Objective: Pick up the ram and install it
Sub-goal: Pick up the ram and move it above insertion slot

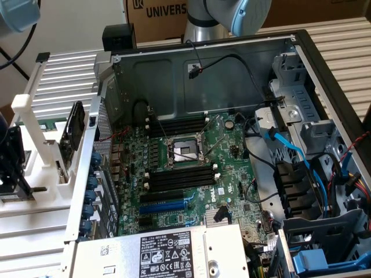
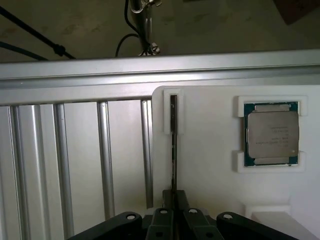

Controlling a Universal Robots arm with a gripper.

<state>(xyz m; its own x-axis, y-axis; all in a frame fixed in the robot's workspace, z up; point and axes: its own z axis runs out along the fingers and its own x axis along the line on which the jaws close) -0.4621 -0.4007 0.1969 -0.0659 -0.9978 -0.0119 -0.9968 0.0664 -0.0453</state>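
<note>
At the exterior view's left, about nine o'clock from the motherboard [image 1: 191,168], the white holder [image 1: 39,152] stood on the ribbed desk [image 1: 64,75]. Its narrow groove kept the ram [image 2: 173,145] upright on edge, so my end effector [image 2: 174,194] could pinch the thin stick, which was not yet lifted. A processor [image 2: 271,134] sat apart in its own recess. At three o'clock from the holder rose the case wall [image 1: 87,191], an edge I judged needed clearing. Beyond it the black slots [image 1: 181,178] lay unobstructed, with the cables [image 1: 290,147] further toward three o'clock.
</note>
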